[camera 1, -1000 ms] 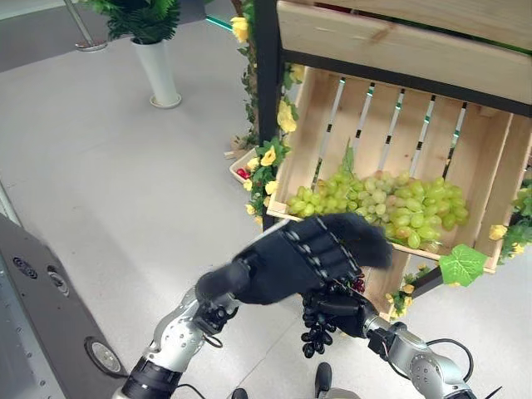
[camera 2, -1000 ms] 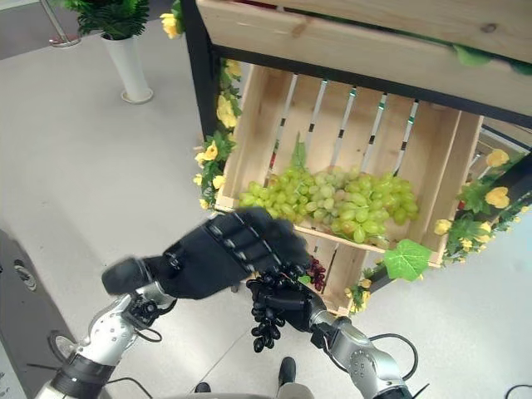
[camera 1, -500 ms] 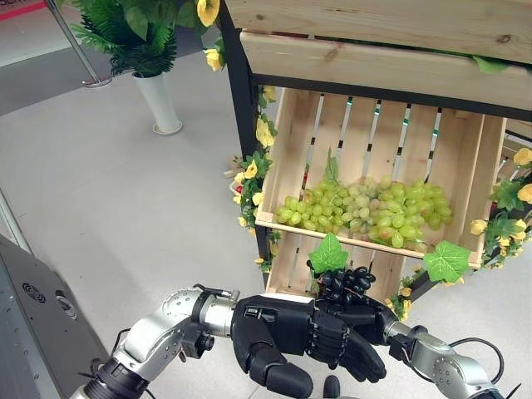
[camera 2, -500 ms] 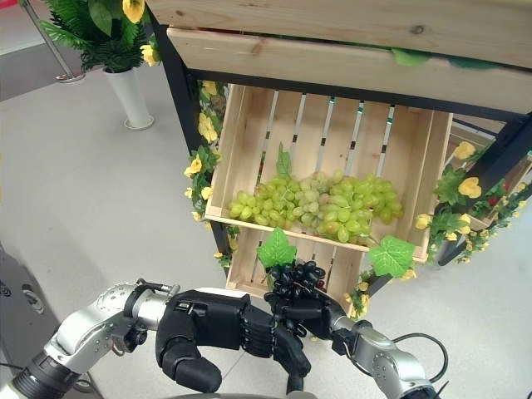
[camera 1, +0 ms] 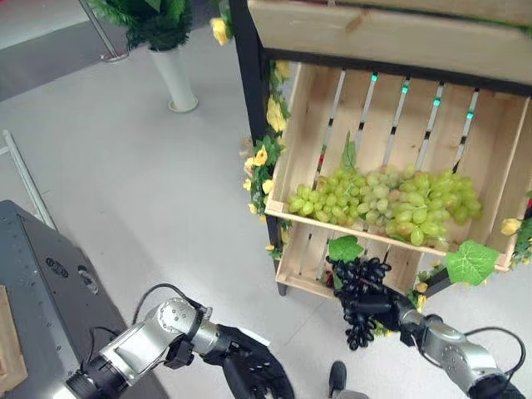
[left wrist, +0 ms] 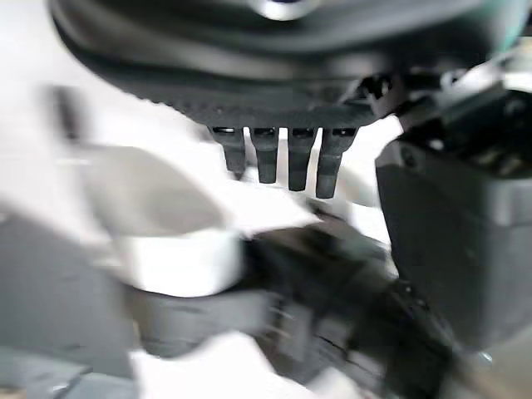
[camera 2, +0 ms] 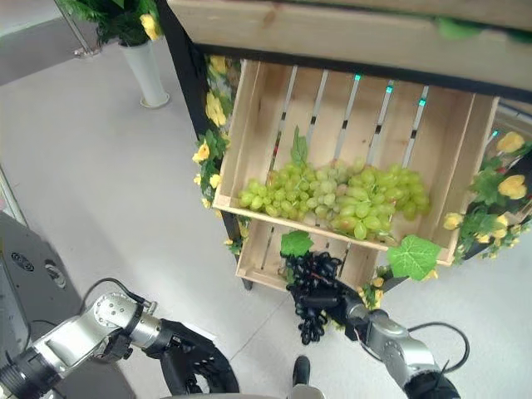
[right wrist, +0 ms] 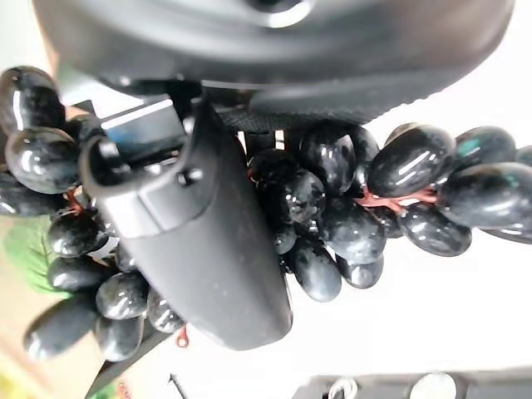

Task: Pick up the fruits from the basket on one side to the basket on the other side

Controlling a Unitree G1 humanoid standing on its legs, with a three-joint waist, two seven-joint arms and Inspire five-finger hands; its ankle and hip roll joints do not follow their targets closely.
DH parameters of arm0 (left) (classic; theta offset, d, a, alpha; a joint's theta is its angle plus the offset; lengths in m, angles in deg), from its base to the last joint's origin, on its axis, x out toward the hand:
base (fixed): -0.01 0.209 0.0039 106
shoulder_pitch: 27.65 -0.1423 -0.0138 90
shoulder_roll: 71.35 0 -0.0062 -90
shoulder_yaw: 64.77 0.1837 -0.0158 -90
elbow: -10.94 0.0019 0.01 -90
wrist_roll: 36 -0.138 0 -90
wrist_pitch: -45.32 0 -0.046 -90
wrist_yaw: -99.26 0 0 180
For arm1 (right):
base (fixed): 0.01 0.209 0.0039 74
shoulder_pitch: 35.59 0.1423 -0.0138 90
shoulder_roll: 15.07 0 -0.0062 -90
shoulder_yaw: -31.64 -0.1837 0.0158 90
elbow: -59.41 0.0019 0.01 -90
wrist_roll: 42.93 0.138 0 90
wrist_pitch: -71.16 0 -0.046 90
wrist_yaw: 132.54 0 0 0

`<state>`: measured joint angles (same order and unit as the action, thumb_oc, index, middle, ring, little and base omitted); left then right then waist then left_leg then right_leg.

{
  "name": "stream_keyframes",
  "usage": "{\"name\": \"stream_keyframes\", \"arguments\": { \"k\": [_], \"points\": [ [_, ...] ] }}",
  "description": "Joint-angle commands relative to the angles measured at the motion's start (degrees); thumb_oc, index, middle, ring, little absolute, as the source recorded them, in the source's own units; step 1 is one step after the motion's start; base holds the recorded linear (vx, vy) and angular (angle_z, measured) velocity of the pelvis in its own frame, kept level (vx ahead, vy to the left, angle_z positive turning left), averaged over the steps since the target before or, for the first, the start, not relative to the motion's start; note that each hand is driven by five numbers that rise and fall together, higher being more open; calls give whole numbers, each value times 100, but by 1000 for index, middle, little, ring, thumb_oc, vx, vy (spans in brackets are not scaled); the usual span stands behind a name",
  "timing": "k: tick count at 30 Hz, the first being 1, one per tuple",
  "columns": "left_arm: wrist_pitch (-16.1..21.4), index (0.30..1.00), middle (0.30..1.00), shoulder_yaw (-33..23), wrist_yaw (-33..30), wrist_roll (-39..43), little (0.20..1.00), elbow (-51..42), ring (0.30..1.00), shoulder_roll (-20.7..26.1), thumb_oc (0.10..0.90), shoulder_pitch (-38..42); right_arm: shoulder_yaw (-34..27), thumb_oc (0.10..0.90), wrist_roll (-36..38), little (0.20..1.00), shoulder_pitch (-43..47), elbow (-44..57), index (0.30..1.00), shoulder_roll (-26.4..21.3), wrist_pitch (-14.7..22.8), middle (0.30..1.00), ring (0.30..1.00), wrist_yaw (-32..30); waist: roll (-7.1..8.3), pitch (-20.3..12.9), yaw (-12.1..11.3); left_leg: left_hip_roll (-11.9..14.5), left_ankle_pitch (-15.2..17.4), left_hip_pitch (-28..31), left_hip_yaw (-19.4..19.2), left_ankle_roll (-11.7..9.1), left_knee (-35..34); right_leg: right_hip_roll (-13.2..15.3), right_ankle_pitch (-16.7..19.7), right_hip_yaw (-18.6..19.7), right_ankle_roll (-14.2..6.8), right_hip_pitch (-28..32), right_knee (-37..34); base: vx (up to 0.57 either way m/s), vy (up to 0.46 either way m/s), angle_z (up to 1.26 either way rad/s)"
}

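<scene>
Nearest, low at the left of the eye views, the left robot hand (camera 1: 249, 374) hangs over the pale floor (camera 1: 150, 199), its dark fingers (left wrist: 288, 162) hanging in a straight, relaxed row with nothing between them. Beside that arm stands a grey cabinet (camera 1: 41, 291).

A little farther, at the lower right, the right robot hand (camera 1: 374, 306) grips a bunch of dark grapes (camera 1: 359, 287). In the right wrist view its thumb (right wrist: 208, 249) lies across the glossy black berries (right wrist: 357, 191) and clamps them against the palm, with berries spilling out on both sides. In the eye views the bunch stands partly above the robot hand and partly dangles beneath it, just in front of the lower wooden crate (camera 1: 307, 266) of the stand. A green leaf (camera 1: 344, 248) sits just above the bunch.

Behind and above, the tilted slatted crate (camera 1: 499, 150) holds a heap of green grapes (camera 1: 386, 199) along its front edge. A larger green leaf (camera 1: 470, 262) lies at its lower right corner, and yellow flowers (camera 1: 268, 158) trail down the black post (camera 1: 249, 75) on its left side.

Farthest, a white vase with a green plant (camera 1: 176, 75) stands on the floor.
</scene>
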<state>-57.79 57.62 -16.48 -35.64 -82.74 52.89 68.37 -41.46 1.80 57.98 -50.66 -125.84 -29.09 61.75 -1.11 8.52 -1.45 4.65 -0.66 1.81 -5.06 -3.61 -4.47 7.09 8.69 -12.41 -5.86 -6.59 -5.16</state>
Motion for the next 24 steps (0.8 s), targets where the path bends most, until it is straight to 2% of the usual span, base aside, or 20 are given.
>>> {"name": "stream_keyframes", "arguments": {
  "k": [1, 2, 3, 5, 7, 8, 9, 11, 17, 20, 23, 24],
  "points": [
    [340, 900, 900, -81, -758, -410, 900, -20, 900, 253, 800, 785, -231, 400, -297, 300, 1272, 268, 300, -383, 1029, 300, 300, -250, 34, 551, -122, -87, -113, -560, 365, 63, 90, 153, -736, 8, -336, 212, 625, -215, 5, 21],
    [357, 900, 900, -103, -1151, -571, 900, 246, 900, 243, 800, 960, -237, 400, -487, 300, 1598, 213, 300, -475, 1121, 300, 300, -428, 19, 748, -153, -107, -107, -764, 411, 54, 254, 139, -767, -8, -307, 73, 740, -211, 2, 17],
    [324, 900, 900, -111, -1278, -592, 900, 298, 900, 239, 800, 990, -237, 400, -532, 300, 1665, 203, 300, -497, 1143, 300, 300, -462, 16, 784, -159, -113, -101, -810, 424, 53, 294, 136, -775, -13, -301, 41, 764, -212, -8, 10],
    [294, 900, 900, -125, -2206, -946, 900, 802, 900, 122, 800, 1229, -241, 400, -959, 300, 2099, 109, 300, -557, 1308, 300, 300, -828, 3, 1067, -233, -173, -79, -1172, 541, 39, 593, 135, -822, -35, -260, -186, 955, -186, -15, 13],
    [356, 900, 900, -131, -2575, -1005, 900, 998, 900, 61, 800, 1301, -235, 400, -1129, 300, 2287, 93, 300, -590, 1333, 300, 300, -935, 4, 1169, -254, -202, -54, -1358, 571, 41, 770, 155, -838, -45, -244, -320, 1059, -172, -4, 15],
    [356, 900, 900, -154, -3044, -867, 900, 1191, 900, -55, 800, 1357, -260, 400, -1384, 300, 2487, 95, 300, -611, 1363, 300, 300, -1092, 2, 1322, -296, -241, -28, -1586, 611, 44, 978, 163, -873, -62, -214, -510, 1226, -162, 1, 15],
    [342, 900, 900, -146, -3119, -820, 900, 1218, 900, -78, 800, 1373, -264, 400, -1421, 300, 2513, 88, 300, -615, 1365, 300, 300, -1112, -1, 1333, -299, -246, -18, -1628, 619, 45, 1017, 166, -883, -64, -210, -544, 1258, -145, -1, 11],
    [477, 900, 900, -56, -3705, -798, 900, 1519, 900, -347, 800, 1450, -248, 400, -1789, 300, 2768, -116, 300, -618, 1455, 300, 300, -1313, 8, 1493, -357, -291, 31, -1886, 703, 31, 1336, 185, -918, -93, -183, -718, 1457, -75, -3, 6],
    [770, 900, 900, 143, -4676, -997, 900, 2132, 900, -626, 800, 1541, -128, 400, -2349, 300, 3401, -526, 300, -757, 1464, 300, 300, -1581, 94, 1668, -471, -320, 111, -2152, 768, 30, 1640, 160, -996, -161, -131, -843, 1631, -36, -13, 6],
    [956, 900, 900, 203, -5116, -1231, 900, 2381, 900, -667, 800, 1485, -173, 400, -2188, 300, 3630, -538, 300, -899, 1287, 300, 300, -1440, 172, 1734, -511, -324, 151, -2186, 785, 37, 1717, 121, -1023, -191, -103, -820, 1642, -8, -21, 6],
    [1014, 900, 900, 136, -5452, -1264, 900, 2566, 900, -731, 800, 1391, -219, 400, -2281, 300, 3662, -511, 300, -987, 1272, 300, 300, -1486, 232, 1760, -537, -327, 172, -2169, 806, 45, 1750, 96, -1034, -213, -91, -769, 1642, 23, -28, 3],
    [1096, 900, 900, 54, -5697, -1231, 900, 2651, 900, -747, 800, 1303, -284, 400, -2333, 300, 3645, -432, 300, -1031, 1066, 300, 300, -1447, 295, 1769, -551, -317, 186, -2137, 812, 39, 1752, 67, -1045, -231, -84, -707, 1618, 39, -48, 5]
  ]
}}
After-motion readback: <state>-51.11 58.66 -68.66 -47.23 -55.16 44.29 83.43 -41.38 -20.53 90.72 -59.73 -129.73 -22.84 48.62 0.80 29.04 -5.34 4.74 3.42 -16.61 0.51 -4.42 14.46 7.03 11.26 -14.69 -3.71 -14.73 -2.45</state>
